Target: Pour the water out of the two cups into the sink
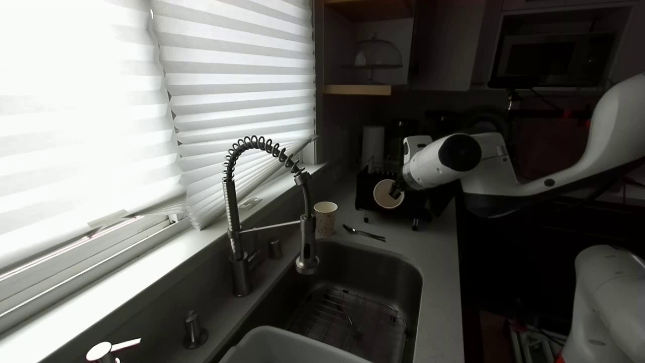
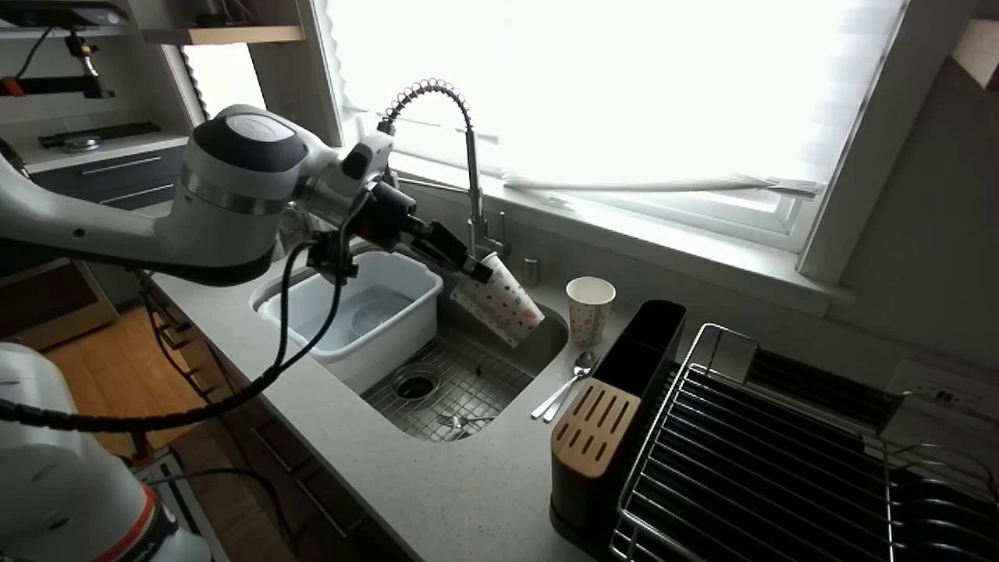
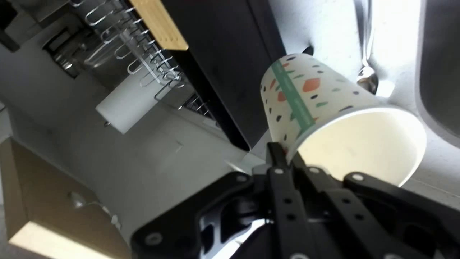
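By the look of it, one cup's pouring is done or nearly so. In the wrist view, the fingers (image 3: 276,155) pinch the rim of a paper cup (image 2: 503,300), whose pale inside, right of centre there, shows no water; no stream is visible in any view. In an exterior view it hangs tipped at mid-frame, mouth to the upper left, against the upper right corner of the sink (image 2: 540,353); I judge it to be over it. The standing cup (image 2: 589,312) is upright on the surface (image 2: 468,484), right of centre, just beside the sink; its water level cannot be told. If it holds water, its whole pour is left; if empty, little remains.
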Available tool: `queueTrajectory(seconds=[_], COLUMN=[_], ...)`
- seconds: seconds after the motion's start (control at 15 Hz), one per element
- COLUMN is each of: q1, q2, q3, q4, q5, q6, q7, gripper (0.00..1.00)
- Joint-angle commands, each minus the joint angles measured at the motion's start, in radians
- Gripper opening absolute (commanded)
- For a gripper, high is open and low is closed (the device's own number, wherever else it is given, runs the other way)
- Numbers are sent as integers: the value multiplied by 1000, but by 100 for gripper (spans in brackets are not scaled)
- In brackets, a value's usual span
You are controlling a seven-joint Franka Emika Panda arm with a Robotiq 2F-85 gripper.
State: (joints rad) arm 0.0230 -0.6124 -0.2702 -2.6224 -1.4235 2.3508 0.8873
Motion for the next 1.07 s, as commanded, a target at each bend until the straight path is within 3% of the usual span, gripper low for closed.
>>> queueTrajectory(seconds=[0.0, 0.27, 0.6, 0.87, 1.0], q1=[-38, -100, -200, -269, -308], q2=[-5, 8, 27, 58, 71], q3=[-57, -90, -83, -74, -64], q4=[-11, -30, -29, 0, 13], q5=[222, 502, 870, 1111, 1160], q6=[82, 90, -2, -128, -171], q7=[-177, -384, -624, -740, -748], gripper=[1, 1, 1, 1, 1])
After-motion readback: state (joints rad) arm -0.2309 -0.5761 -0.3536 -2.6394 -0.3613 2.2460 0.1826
